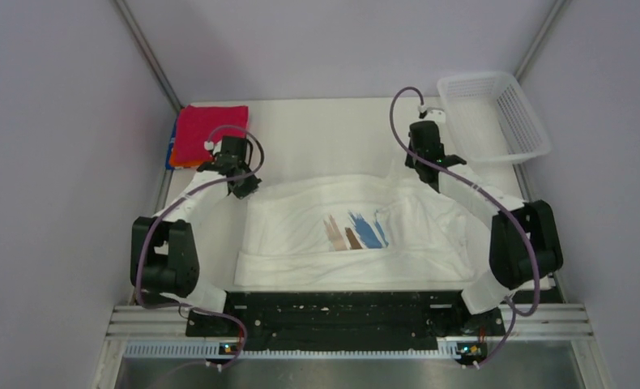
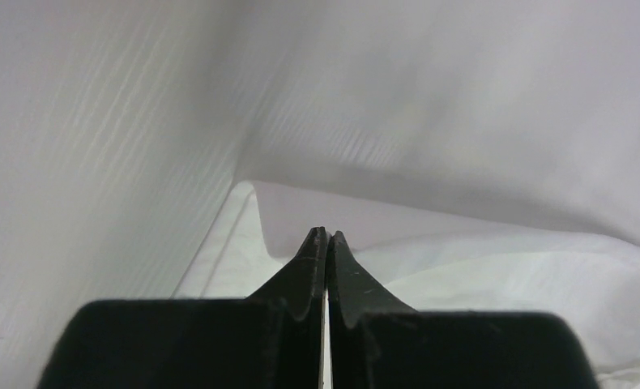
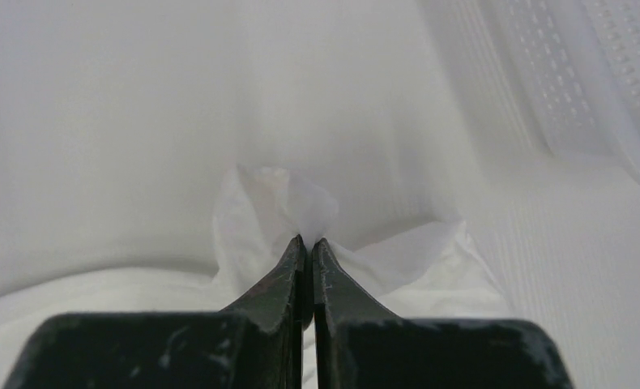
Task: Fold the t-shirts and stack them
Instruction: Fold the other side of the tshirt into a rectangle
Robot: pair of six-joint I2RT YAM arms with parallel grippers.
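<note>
The large white t-shirt (image 1: 357, 231) with its brown and blue brush-stroke print lies spread across the middle of the table. My left gripper (image 1: 242, 186) is shut on its far left edge; in the left wrist view the jaws (image 2: 327, 235) are closed with white cloth (image 2: 503, 275) around them. My right gripper (image 1: 433, 180) is shut on the shirt's far right corner, and a bunch of cloth (image 3: 288, 203) pokes past the tips (image 3: 309, 241). The folded crimson t-shirt (image 1: 211, 132) lies on orange and blue ones at the back left.
A white plastic mesh basket (image 1: 495, 117) stands at the back right, also in the right wrist view (image 3: 592, 89). Grey walls close in the table on both sides. The arm bases sit along the near edge.
</note>
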